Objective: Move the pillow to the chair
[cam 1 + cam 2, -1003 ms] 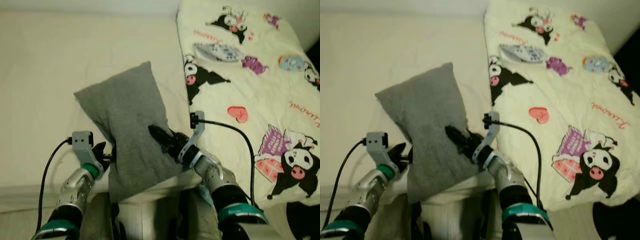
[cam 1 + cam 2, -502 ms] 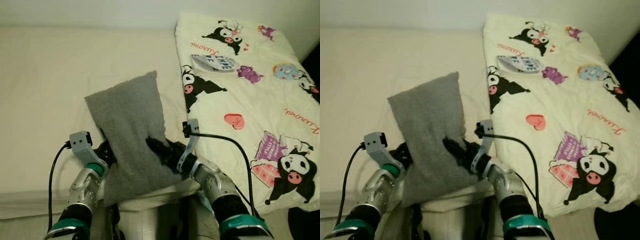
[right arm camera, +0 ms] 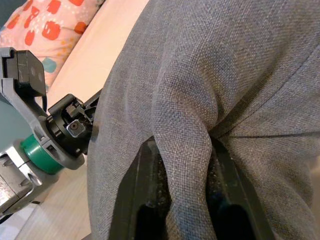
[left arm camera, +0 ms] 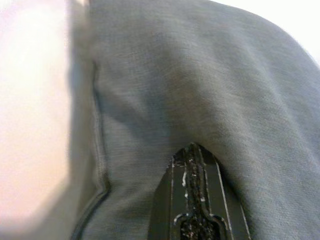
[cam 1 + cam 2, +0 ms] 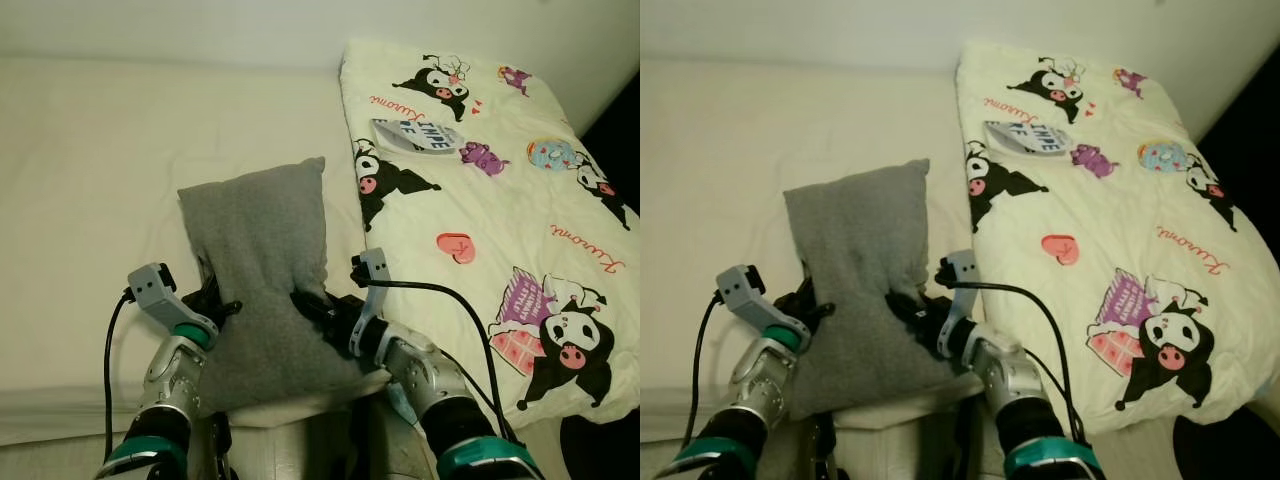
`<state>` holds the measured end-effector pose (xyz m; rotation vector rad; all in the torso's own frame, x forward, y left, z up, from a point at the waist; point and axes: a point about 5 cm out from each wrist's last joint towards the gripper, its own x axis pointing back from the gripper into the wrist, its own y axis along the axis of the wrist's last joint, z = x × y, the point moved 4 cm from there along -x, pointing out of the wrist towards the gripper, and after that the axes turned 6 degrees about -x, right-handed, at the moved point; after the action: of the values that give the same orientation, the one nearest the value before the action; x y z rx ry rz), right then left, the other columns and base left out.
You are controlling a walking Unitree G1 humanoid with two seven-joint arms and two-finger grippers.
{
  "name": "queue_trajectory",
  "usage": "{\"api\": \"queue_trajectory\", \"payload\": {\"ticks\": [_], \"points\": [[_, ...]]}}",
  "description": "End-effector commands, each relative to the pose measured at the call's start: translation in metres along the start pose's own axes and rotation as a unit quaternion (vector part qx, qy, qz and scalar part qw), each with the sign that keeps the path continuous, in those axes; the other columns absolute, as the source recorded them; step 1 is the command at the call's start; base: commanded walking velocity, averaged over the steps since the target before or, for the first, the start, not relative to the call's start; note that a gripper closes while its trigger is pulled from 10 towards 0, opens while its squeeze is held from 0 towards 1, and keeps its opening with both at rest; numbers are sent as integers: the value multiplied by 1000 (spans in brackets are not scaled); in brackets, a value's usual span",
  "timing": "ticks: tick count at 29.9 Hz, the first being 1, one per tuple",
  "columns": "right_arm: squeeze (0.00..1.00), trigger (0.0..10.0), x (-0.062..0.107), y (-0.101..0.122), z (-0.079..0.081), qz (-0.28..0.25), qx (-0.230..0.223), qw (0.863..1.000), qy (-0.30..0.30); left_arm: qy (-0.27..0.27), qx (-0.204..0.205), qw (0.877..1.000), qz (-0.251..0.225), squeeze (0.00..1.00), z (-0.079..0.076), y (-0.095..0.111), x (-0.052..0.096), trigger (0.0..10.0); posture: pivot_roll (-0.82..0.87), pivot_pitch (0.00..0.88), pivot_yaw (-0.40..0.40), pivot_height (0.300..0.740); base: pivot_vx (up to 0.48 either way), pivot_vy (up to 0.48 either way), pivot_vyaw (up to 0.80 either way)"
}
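A grey pillow (image 5: 265,270) stands tilted over the front edge of the bed, held between my two grippers. My right gripper (image 5: 308,303) is shut on a fold of the pillow's fabric on its right face; in the right wrist view the grey cloth (image 3: 200,100) bulges up between the black fingers (image 3: 145,200). My left gripper (image 5: 215,300) presses against the pillow's left side, partly hidden behind it. In the left wrist view its fingers (image 4: 195,200) lie together, tips pushed into the grey pillow (image 4: 190,85).
The bed has a cream sheet (image 5: 90,150) on the left. A pale blanket printed with cartoon figures (image 5: 480,160) covers its right half. The bed's front edge (image 5: 60,415) runs just before my arms. Dark floor (image 5: 615,130) shows at the far right.
The whole view has shifted as the camera moved. The pillow stays between both grippers and now stands a little more upright, with both arms drawn closer in.
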<state>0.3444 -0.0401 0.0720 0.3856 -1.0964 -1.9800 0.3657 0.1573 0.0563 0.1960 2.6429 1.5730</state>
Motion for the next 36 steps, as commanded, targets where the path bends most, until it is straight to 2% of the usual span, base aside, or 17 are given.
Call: {"api": "queue_trajectory", "payload": {"ticks": [1,2,5,8,10,11,13,14,15,16,18,19,20,21,26,31,36], "points": [[0,0,-3,-22,6,35,-23,999,8,-34,-7,999,23,0,-15,-12,0,0,79,84,-49,591,0,0,0],[0,0,-3,-22,6,27,-30,999,4,-32,-14,999,25,0,-14,-13,2,0,84,61,-42,591,0,0,0],[0,0,-4,-24,4,21,-41,999,-5,-12,-18,999,26,0,-8,-17,7,0,77,113,-40,591,0,0,0],[0,0,-3,-27,0,13,-47,998,-29,26,-17,999,11,0,11,-18,20,0,76,133,-53,591,0,0,0],[0,0,-3,-27,0,13,-47,998,-29,26,-17,999,11,0,11,-18,20,0,76,133,-53,591,0,0,0],[0,0,-1,-27,-9,10,-44,997,-61,43,-14,999,2,0,22,-15,26,0,70,164,-55,591,0,0,0],[0,0,-1,-27,-9,10,-44,997,-61,43,-14,999,2,0,22,-15,26,0,70,164,-55,591,0,0,0],[0,0,6,-26,-28,10,-33,991,-131,42,-23,999,-2,0,32,-10,32,3686,54,191,-57,591,0,0,0],[0,0,6,-26,-28,10,-33,991,-131,42,-23,999,-2,0,32,-10,32,3686,54,191,-57,591,0,0,0],[0,0,15,-23,-46,3,-24,981,-191,38,-14,999,-11,0,40,-4,40,10000,51,204,-57,591,0,0,0],[0,0,15,-23,-46,3,-24,981,-191,38,-14,999,-11,0,40,-4,40,10000,51,204,-57,591,0,0,0],[0,0,21,-19,-56,-3,-19,973,-229,27,-18,999,-8,369,44,-3,48,10000,43,214,-57,591,0,0,0],[0,0,21,-19,-56,-3,-19,973,-229,27,-18,999,-8,369,44,-3,48,10000,43,214,-57,591,0,0,0],[0,0,24,-14,-60,-13,-15,970,-243,8,-7,1000,-4,1000,44,-4,57,10000,31,220,-58,591,0,0,0],[0,0,24,-7,-62,-15,5,967,-255,18,42,999,-5,1000,53,-8,67,10000,-12,239,-69,591,0,0,0],[0,0,20,-3,-56,-13,21,970,-242,53,67,996,-1,1000,66,-11,59,10000,-41,251,-75,591,0,0,0],[0,0,18,-4,-54,-13,32,971,-238,10,88,996,-8,1000,52,-1,41,10000,-55,240,-73,591,0,0,0]]}}
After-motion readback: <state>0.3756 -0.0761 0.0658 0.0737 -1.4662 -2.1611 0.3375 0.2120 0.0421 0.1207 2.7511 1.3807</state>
